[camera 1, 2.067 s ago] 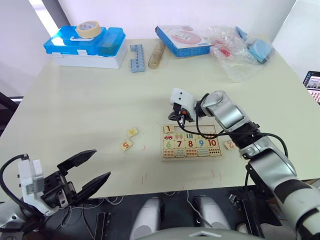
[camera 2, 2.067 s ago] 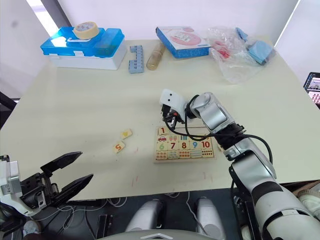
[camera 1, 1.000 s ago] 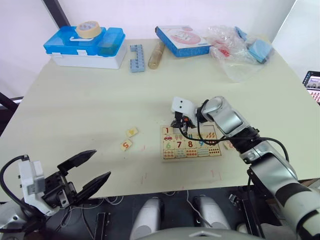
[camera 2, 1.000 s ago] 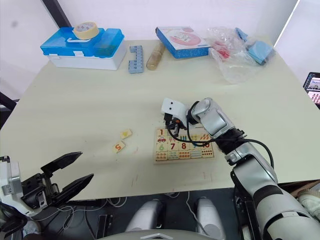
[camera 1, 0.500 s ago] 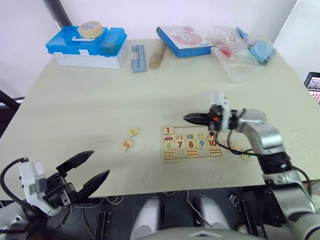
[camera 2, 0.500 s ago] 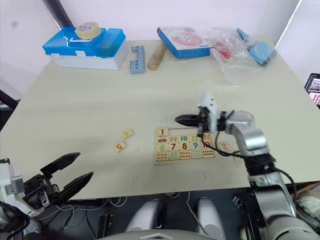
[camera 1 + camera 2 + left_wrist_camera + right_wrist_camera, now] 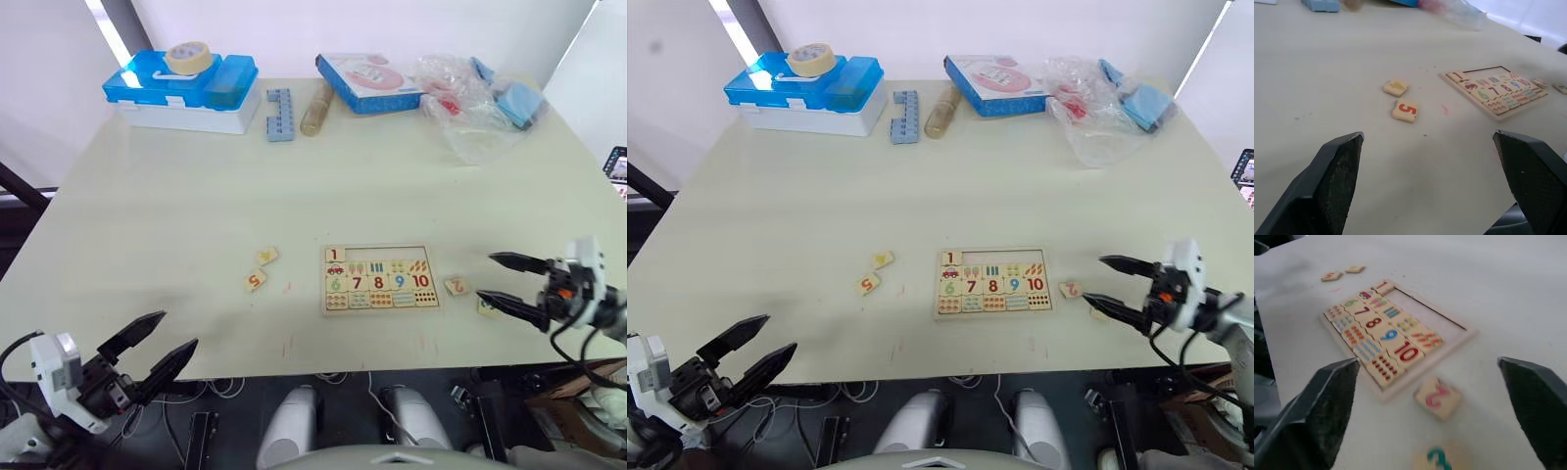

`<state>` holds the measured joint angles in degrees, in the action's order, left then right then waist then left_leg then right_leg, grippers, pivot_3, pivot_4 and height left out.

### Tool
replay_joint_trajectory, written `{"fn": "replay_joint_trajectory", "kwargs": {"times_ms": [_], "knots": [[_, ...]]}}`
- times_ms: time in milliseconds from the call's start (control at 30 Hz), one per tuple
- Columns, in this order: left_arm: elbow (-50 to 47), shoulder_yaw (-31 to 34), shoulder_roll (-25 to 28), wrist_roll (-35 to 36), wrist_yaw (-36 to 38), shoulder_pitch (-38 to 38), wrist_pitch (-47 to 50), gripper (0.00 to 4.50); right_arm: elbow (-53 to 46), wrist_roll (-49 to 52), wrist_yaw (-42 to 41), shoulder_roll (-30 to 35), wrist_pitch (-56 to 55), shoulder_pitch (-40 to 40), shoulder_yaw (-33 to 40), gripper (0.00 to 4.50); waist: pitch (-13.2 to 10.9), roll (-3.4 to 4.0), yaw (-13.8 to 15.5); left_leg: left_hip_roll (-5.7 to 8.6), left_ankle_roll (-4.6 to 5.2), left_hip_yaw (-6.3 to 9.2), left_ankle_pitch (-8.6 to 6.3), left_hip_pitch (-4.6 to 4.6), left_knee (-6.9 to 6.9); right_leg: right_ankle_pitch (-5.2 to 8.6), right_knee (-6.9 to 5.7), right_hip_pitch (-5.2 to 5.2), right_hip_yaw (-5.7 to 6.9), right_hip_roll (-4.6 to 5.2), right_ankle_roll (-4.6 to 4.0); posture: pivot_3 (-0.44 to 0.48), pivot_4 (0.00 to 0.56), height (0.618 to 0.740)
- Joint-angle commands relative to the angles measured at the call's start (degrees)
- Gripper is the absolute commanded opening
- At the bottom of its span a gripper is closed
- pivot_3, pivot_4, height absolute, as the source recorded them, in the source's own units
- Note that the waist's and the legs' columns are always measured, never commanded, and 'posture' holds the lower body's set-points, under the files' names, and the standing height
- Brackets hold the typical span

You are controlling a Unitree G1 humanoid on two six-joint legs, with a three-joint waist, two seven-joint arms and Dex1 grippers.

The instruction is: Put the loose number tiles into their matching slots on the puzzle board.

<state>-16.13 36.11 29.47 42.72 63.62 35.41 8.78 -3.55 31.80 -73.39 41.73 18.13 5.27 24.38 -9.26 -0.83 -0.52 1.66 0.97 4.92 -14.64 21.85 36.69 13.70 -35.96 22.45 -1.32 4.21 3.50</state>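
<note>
The left claw hangs with its fingers spread wide and empty, off the near table edge, well to the left of the puzzle board. The right claw is also spread open and empty, level with the board and off to its right. A tile with a green 3 lies on the table beside that claw, and the red 2 tile lies just right of the board, not touching it. The board holds the red 1 tile in its top left corner slot. Left of the board lie the red 5 tile and, just beyond it, a tile with a yellow mark
</note>
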Motion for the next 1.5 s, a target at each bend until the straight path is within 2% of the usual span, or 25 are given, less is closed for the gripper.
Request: {"fn": "replay_joint_trajectory", "kwargs": {"times_ms": [33, 233, 567, 867, 1100, 1400, 1500], "knots": [[1.3, 1.8, -0.5, 0.2, 0.6, 1.0, -1.8, 4.50, 0.4, 2.0, 0.6, 0.5, -2.2, 3.4, 5.9, 4.47, 0.0, -0.01, -0.2, -0.02, 0.00, -0.02, 0.00, -0.01, 0.03, 0.00, 0.00, -0.01, -0.03, -0.01, 0.02, 0.000, 0.150, 0.740], [2.4, 1.5, -0.6, 0.1, 0.6, 1.1, -2.4, 4.50, 4.8, 0.8, 0.2, 0.1, -6.6, 7.9, 8.2, 4.47, 0.0, -0.04, -0.1, -0.19, 0.00, -0.14, 0.00, -0.02, 0.19, -0.06, 0.00, -0.02, -0.11, -0.13, 0.12, 0.000, 0.150, 0.740], [1.4, 0.5, 0.2, 0.3, -0.4, -1.0, -1.4, 4.50, 6.5, 1.0, 0.1, 1.3, -8.5, 7.8, 7.1, 4.47, 0.0, -0.02, -0.1, -0.25, 0.00, -0.20, 0.00, -0.02, 0.26, -0.15, -0.02, -0.01, -0.13, -0.16, 0.05, 0.000, 0.150, 0.740], [1.3, 0.5, 2.1, 1.2, 1.7, -2.6, -0.8, 4.50, 1.1, 1.9, 0.2, 1.3, -6.0, 8.1, 4.5, 4.47, 0.0, -0.01, -0.1, -0.26, 0.00, -0.19, 0.00, -0.02, 0.26, -0.16, -0.03, -0.01, -0.13, -0.17, 0.05, 0.000, 0.150, 0.740], [1.2, 0.4, 5.2, 2.6, 5.7, -4.9, -0.2, 4.50, -3.4, 1.8, 2.3, 2.8, -2.6, 4.6, 1.1, 4.47, 0.0, 0.00, -0.1, -0.26, 0.00, -0.21, 0.00, -0.02, 0.29, -0.17, -0.03, -0.01, -0.15, -0.16, 0.05, 0.000, 0.150, 0.740], [0.8, -0.5, 8.4, 2.3, 11.8, -6.8, -0.9, 4.50, -13.2, -1.9, 19.7, -1.8, 5.8, 2.6, -5.7, 4.47, 0.1, -0.01, 0.1, -0.24, 0.00, -0.17, -0.01, 0.05, 0.28, -0.19, -0.02, 0.01, -0.11, -0.16, -0.01, 0.000, 0.150, 0.740], [-0.2, -0.4, 10.5, 3.4, 14.2, -7.3, 0.6, 4.50, -19.8, -8.2, 32.8, -3.3, 14.1, 1.0, -10.1, 4.47, 0.1, -0.02, 0.1, -0.25, 0.00, -0.16, 0.00, 0.04, 0.28, -0.21, -0.03, 0.03, -0.12, -0.16, -0.04, 0.000, 0.150, 0.740]]}}
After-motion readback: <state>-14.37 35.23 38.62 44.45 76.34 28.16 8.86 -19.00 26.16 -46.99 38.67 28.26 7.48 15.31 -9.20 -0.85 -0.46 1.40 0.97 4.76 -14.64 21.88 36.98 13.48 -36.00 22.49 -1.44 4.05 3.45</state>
